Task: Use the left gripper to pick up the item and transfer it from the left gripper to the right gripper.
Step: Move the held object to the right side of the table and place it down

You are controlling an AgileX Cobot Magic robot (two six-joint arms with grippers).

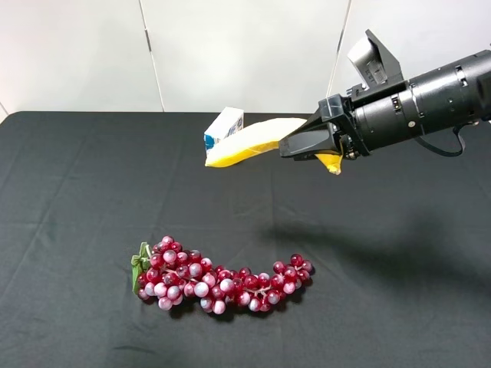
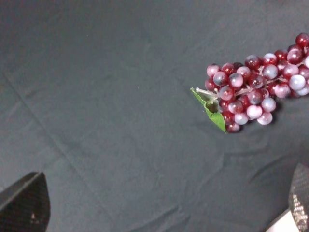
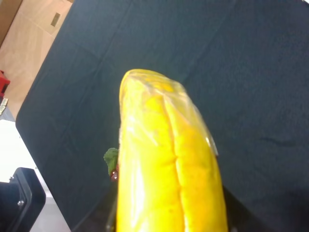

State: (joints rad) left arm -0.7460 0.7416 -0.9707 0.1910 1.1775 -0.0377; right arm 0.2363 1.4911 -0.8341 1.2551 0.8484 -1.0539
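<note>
Grape bunch (image 1: 222, 280) lies nearest on the desk (image 1: 77, 192); behind, the banana (image 1: 249, 142) hangs midair pinched in your right gripper (image 1: 299, 144) jaws, left gripper (image 2: 161, 203) jaws spread and empty, so transfer looks done, you just hold firm.

The right arm (image 1: 437, 100) runs off the exterior view's right edge. The right gripper (image 1: 307, 143) covers the banana near one end (image 1: 245, 143), and the banana hides a lower corner of the carton (image 1: 225, 125). In the right wrist view the banana fills the middle of the frame, blurred, runs past its edge and hides the gripper; only a leaf scrap (image 3: 111, 157) peeks out beside it. The left wrist view cuts off the grapes (image 2: 260, 82), and of the left gripper (image 2: 164, 212) shows just 2 finger tips (image 2: 26, 205).
</note>
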